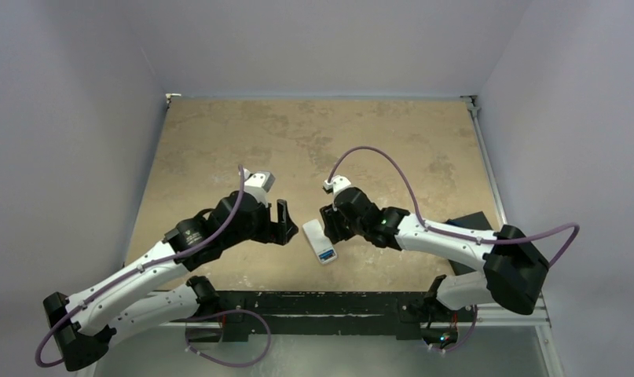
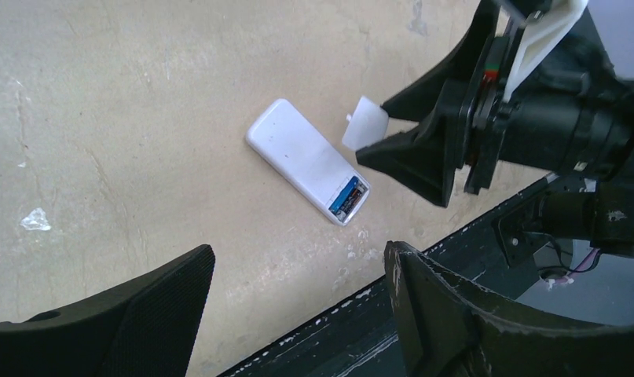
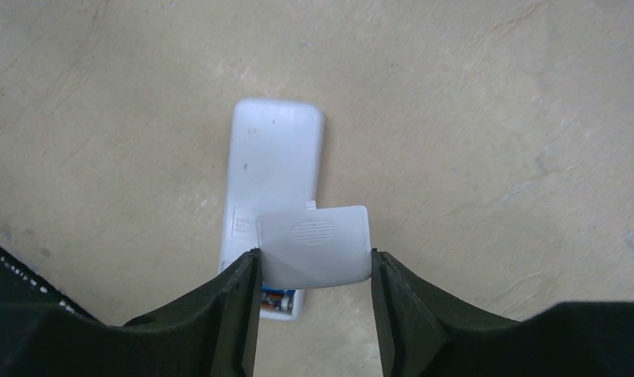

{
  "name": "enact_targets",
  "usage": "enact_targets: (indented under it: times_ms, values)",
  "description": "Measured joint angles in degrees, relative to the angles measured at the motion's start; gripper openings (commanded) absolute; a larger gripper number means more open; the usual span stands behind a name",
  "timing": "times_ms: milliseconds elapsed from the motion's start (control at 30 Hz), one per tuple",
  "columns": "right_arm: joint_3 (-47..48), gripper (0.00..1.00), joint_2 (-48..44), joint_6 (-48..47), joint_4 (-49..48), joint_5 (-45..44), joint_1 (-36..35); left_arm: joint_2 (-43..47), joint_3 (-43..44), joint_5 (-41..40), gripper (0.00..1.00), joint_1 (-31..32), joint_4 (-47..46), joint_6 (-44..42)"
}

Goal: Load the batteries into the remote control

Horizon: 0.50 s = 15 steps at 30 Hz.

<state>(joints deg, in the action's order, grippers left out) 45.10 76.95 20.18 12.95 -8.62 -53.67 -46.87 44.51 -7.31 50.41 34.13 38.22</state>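
A: Remote control (image 1: 320, 242) — where is it?
B: Back-up on the counter (image 1: 298, 133), batteries (image 2: 348, 196) seated in its open end.
A: Right end effector (image 3: 313, 267)?
B: Pinching the white cover (image 3: 317, 245) close by that end.
A: Left end effector (image 2: 299, 250)?
B: Fingers wide apart — nothing between them.

Smooth, faintly glossy white plastic of the remote control (image 2: 302, 157); matt white plastic cover (image 3: 317, 247) with ribbed oval patch; mottled beige, stone-like matt table (image 2: 125, 118); black, finely textured pads (image 2: 168, 310) of the left gripper (image 2: 299, 255)
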Motion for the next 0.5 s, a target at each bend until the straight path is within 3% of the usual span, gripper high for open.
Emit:
enact_targets:
  times_ms: [500]
  values:
    - [-5.4, 0.40, -2.4, 15.0, 1.5, -7.7, -12.2, 1.8, 4.9, -4.3, 0.80, 0.0, 5.3, -2.6]
